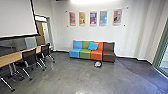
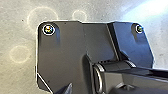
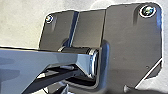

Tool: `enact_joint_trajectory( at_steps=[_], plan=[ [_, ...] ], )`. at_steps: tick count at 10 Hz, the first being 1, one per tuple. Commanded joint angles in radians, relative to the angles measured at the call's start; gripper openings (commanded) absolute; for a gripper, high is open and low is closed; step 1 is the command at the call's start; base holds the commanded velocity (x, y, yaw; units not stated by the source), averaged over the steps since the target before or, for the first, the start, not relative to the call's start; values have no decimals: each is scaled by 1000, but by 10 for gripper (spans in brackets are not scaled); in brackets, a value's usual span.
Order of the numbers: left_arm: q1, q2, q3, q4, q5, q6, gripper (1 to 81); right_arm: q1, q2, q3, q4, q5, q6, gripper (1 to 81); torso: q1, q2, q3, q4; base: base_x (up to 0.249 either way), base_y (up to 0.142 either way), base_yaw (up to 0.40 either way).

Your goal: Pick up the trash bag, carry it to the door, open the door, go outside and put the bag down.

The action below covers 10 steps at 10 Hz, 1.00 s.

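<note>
Head view, whitish obj. [image 1: 98,64] nr couch [image 1: 85,54], blurry

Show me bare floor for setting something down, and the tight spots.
Bare floor: between the black chairs and the small bundle; also from the bundle toward the green frame. Crowded: under the long table, among chair legs.

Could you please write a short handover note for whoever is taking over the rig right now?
Grippers: whether left or right is open or shut, I cannot tell.
Bag: a small white-and-dark bundle, probably the trash bag, lies on the floor in front of the multicoloured couch, near its orange and brown seats.
Door: green-framed glass stands at far right; whether it is the door to use is unclear.
Done: no pickup yet, if that bundle is the bag.
Left: pick up, carry, open door, go outside, put down.
</note>
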<state>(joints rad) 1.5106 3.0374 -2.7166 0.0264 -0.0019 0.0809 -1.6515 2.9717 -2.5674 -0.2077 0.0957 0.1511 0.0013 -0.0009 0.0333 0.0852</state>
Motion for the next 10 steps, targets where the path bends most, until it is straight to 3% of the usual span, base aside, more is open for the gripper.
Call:
enact_joint_trajectory(
  at_steps=[1, 10],
  plan=[
    [-56, 6, 6, 7, 49, 4, 811, 35, 8, 10, -21, -53, -11, 811, 0, 0, 0, 0, 161, 0, 0],
    [-56, 9, 6, 6, 49, 2, 811, 51, 9, 3, -22, -62, -10, 811, 0, 0, 0, 0, 153, 0, 0]
  ],
)
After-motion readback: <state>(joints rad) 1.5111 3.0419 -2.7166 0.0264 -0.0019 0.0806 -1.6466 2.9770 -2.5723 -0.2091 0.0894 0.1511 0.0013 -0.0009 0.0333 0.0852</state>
